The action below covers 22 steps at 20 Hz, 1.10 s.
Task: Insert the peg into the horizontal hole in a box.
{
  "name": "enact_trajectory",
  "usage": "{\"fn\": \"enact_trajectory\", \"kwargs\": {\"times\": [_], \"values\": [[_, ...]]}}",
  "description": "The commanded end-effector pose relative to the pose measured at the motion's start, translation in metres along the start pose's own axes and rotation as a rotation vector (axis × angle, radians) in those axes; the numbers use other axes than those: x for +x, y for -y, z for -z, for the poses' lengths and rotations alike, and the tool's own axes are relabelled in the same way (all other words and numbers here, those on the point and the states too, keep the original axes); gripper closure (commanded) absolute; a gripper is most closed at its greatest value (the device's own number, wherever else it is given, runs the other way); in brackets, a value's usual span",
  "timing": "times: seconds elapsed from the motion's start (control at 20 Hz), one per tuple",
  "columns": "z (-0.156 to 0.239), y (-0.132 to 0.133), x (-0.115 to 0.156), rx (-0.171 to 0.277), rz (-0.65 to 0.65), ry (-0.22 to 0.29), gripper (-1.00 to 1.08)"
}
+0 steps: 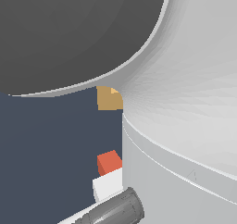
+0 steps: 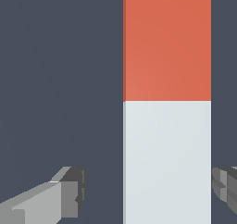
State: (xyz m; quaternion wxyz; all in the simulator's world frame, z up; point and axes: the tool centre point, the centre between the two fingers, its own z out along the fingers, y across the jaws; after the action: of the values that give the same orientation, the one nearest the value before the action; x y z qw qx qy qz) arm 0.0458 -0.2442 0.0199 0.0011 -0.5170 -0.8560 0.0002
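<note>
- The long slim square-section bar, one half red-orange and the other half white, the peg (image 2: 167, 105), lies on the flat dark blue-grey surface (image 2: 60, 79); the wrist view looks straight down on it.
- In that view the two grey fingertips (image 2: 69, 193) of the gripper (image 2: 150, 190) stand on either side of the peg's white half. One is clearly apart from the peg and the other sits just beside its far edge, so the jaws are spread wide and hold nothing.
- The step in hand looks like the grasp. To do it well, centre the white half between the fingers, since the peg sits nearer one pad than the other, then close squarely on its flat sides so the bar does not twist.
- Gripping the white half would leave the red-orange end free to lead into the hole.
- In the exterior view the plain tan cube-like box (image 1: 109, 98) rests beyond the peg's red-orange end, well apart from it and roughly in line with the bar. A small lighter patch shows near the box's upper corner; whether that is the hole I cannot tell.
- The robot's pale grey arm body (image 1: 185, 102) fills most of the exterior view and hides the rest of the box.
- The surface is bare and evenly coloured around the peg; no walls or other room features are visible.
</note>
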Motion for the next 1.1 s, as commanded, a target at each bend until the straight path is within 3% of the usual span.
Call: {"fn": "enact_trajectory", "kwargs": {"times": [0.0, 0.1, 0.15, 1.05], "values": [[-0.002, -0.001, -0.001, -0.001, 0.000, 0.002, -0.92], [-0.002, -0.001, -0.001, -0.001, 0.000, 0.002, -0.92], [-0.002, -0.001, -0.001, -0.001, 0.000, 0.002, 1.08], [0.001, -0.003, 0.010, -0.001, -0.013, 0.001, 1.08]]}}
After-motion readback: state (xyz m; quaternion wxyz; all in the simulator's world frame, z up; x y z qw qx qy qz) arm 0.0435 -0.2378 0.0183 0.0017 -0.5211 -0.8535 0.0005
